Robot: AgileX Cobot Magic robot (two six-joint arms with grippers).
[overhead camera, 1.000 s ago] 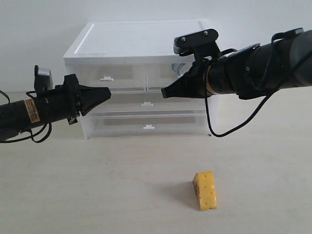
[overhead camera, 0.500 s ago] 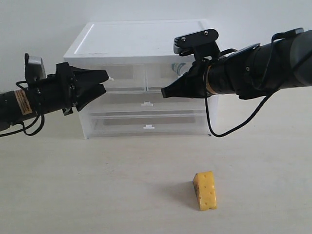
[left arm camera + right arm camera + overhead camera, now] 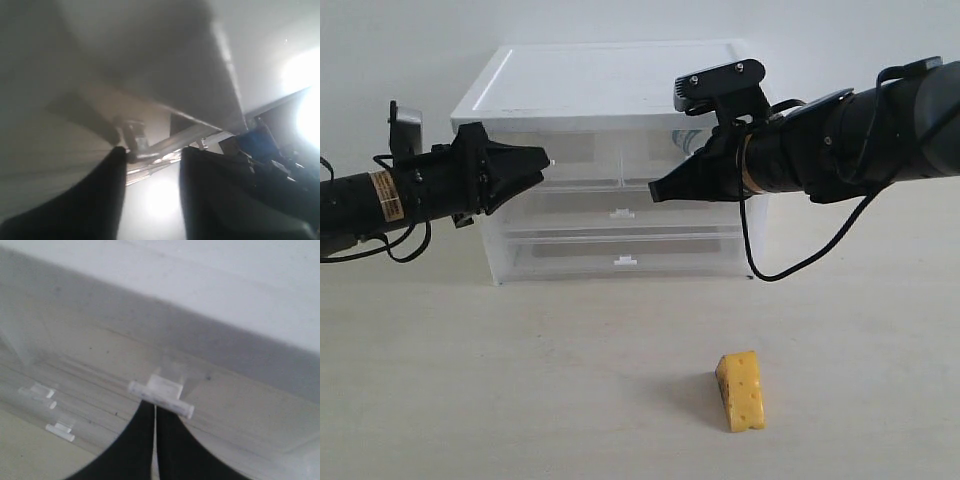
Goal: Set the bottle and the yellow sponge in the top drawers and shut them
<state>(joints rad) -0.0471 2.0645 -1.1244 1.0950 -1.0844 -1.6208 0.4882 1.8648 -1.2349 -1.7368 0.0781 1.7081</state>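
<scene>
Black left jaws parted around handle (image 3: 135, 141), right jaws closed

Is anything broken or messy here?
No, nothing looks broken or spilled. The sponge just sits by itself on the table, out in front of the cabinet.

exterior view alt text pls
A robot's left hand reaches at the top left drawer of a translucent white drawer cabinet, its right hand at the cabinet's right half. A yellow cheese-like sponge lies on the table in front.
</scene>
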